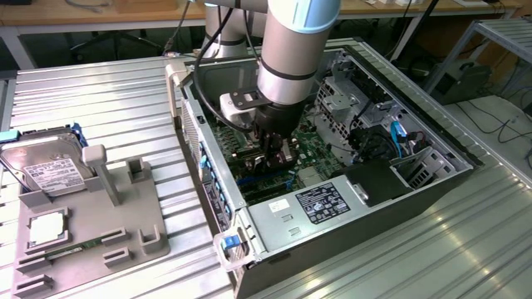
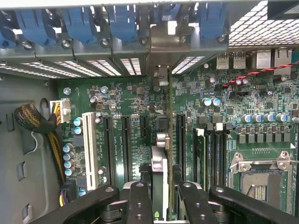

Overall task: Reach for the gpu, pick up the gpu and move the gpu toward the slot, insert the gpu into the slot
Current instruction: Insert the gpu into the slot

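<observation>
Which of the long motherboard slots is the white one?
The white slot next to the braided cable bundle, farthest from the CPU socket; the other long slots are black.

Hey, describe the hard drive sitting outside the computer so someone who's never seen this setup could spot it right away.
Start at the open grey computer case on the ribbed metal table. Toward the exterior view's left stands a grey plastic parts holder; the boxy silver hard drive leans at its far end. Unlike the square silver processor and thin green memory stick nearer the camera, it is large and carries a white label.
</observation>
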